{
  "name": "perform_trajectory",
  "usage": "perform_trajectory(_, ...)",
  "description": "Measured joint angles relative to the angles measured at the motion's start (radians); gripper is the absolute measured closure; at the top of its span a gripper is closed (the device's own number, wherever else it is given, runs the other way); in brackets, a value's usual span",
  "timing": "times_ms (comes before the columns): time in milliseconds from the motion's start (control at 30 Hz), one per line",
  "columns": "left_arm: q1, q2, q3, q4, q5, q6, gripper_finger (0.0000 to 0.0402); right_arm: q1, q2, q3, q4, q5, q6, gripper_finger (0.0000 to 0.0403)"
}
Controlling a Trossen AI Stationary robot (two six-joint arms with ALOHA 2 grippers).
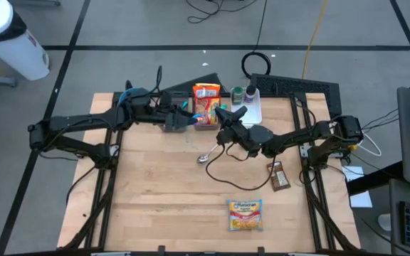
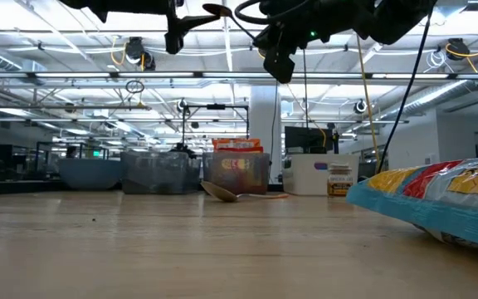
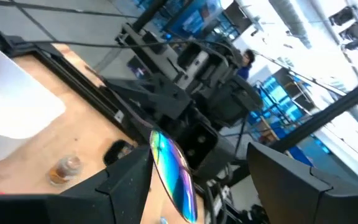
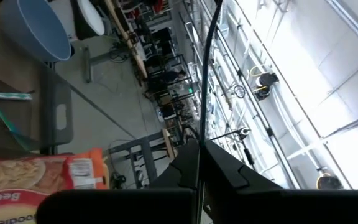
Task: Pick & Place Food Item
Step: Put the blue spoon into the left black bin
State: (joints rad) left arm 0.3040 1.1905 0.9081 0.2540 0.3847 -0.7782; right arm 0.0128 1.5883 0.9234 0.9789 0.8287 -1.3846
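An orange noodle packet stands upright in a clear box at the table's far edge. A yellow-and-blue packet lies flat near the front edge, and a brown snack bar lies at the right. My left gripper hovers high, just left of the box, with a rainbow-shiny spoon-like thing between its fingers. My right gripper hovers shut just right of the box, holding the shiny thing by its handle. My left gripper has the shiny thing lying against the inner side of one finger; the other finger stands apart from it. Its oval end sticks out forward past the fingertips, lifted clear of the table. My left gripper has no hold on it.
A metal spoon lies on the wood mid-table under both arms. A white tray with small bottles stands at the far edge, right of the box. A slack black cable droops from the right arm onto the table.
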Motion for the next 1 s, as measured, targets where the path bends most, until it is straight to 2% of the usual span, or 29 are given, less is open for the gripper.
perform_trajectory(200,-0.024,0.001,0.0,0.032,0.042,-0.009,0.0135,-0.001,0.0,0.0,0.053,-0.038,-0.071,0.0403)
perform_trajectory(600,-0.063,0.001,0.0,0.07,0.057,-0.005,0.0139,-0.011,0.0,0.0,0.075,-0.082,-0.128,0.0403)
perform_trajectory(700,-0.071,0.001,0.0,0.069,0.057,0.001,0.0163,-0.013,0.0,0.0,0.077,-0.091,-0.136,0.0403)
perform_trajectory(1000,-0.07,0.001,0.0,0.07,0.06,-0.002,0.0272,-0.013,0.0,0.0,0.075,-0.105,-0.145,0.0403)
